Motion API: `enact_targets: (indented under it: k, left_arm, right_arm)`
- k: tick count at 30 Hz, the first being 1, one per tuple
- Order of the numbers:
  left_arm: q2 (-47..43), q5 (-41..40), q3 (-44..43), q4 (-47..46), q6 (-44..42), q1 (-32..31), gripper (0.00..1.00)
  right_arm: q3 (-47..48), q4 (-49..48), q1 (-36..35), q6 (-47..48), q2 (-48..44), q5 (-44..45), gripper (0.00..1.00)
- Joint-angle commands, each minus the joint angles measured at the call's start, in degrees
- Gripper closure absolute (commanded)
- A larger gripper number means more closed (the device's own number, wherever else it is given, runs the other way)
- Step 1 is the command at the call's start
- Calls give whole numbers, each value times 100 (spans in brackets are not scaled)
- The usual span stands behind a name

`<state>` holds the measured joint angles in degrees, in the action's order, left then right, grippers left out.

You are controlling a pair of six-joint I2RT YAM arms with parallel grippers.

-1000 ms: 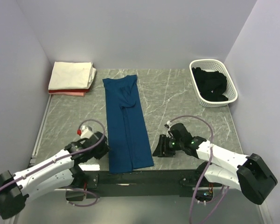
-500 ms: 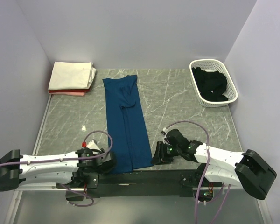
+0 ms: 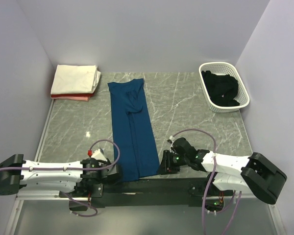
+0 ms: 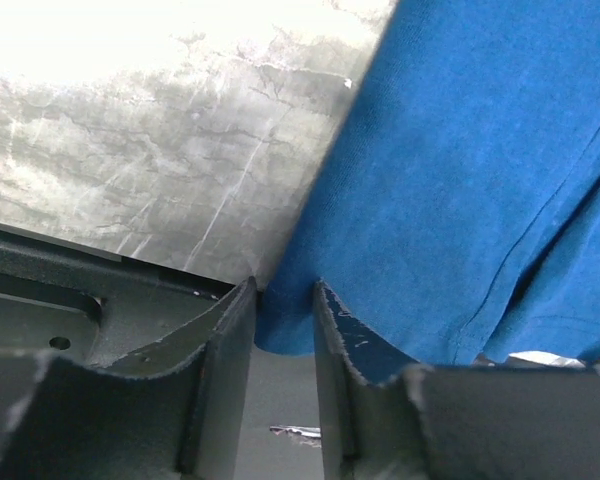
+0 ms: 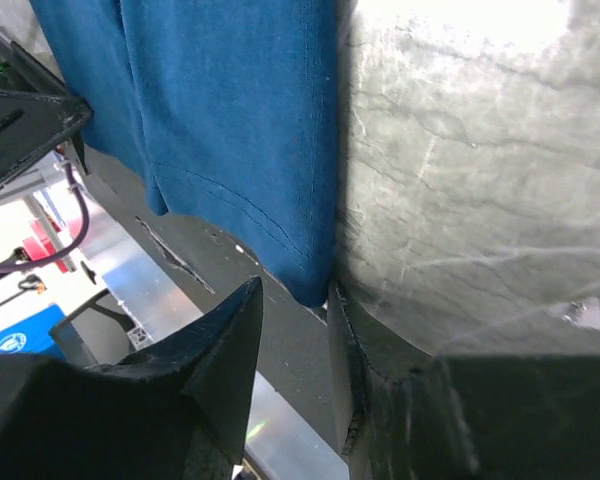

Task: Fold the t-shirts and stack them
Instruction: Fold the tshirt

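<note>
A navy blue t-shirt (image 3: 132, 127), folded into a long narrow strip, lies down the middle of the table, its hem at the near edge. My left gripper (image 3: 115, 172) sits low at the hem's near left corner. In the left wrist view that gripper (image 4: 283, 290) is open, with the corner of the blue cloth (image 4: 460, 180) between its fingertips and the rest spreading past the right-hand one. My right gripper (image 3: 162, 166) is at the near right corner. Its jaws (image 5: 293, 290) stand open, and the cloth's corner (image 5: 230, 100) hangs just at the tip of the right-hand finger.
A cream-white folded shirt (image 3: 76, 78) lies on a pink-red one (image 3: 71, 97) at the back left. A white lattice basket (image 3: 230, 108) at the back right holds a black shirt (image 3: 220, 88). A dark rail (image 3: 147, 187) runs along the table's near edge under both grippers.
My left arm has dropped low and slid its gripper to the shirt's near left corner. My right gripper has moved nearer and left to the right corner. Both jaws have narrowed.
</note>
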<state>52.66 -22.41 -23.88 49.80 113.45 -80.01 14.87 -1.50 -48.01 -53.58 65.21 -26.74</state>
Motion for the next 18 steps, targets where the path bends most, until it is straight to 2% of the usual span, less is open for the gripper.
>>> enact_targets:
  k: [1, 6, 9, 10, 12, 16, 18]
  left_arm:
    - [-159, 352, 243, -259, 503, -120, 66]
    - [-371, 229, 305, -567, 240, -120, 72]
    - [-423, 53, 147, -647, 64, -120, 82]
    - [-450, 1, 112, -638, 29, -129, 90]
    - [-625, -254, 24, -568, -112, -120, 99]
    - [-1143, -957, -187, -454, -410, -33, 100]
    - [-1364, -1160, -336, -558, -910, 177, 100]
  right_arm:
    - [-55, -316, -77, -108, 132, 55, 62]
    - [15, -281, -77, -144, 88, 108, 73]
    - [164, -132, -77, -109, -17, 143, 84]
    - [217, -79, -77, -100, -104, 160, 86]
    - [392, 105, -77, -47, -184, 196, 90]
    - [797, 518, -16, 120, -368, 345, 96]
    - [1086, 668, 150, 286, -325, 345, 97]
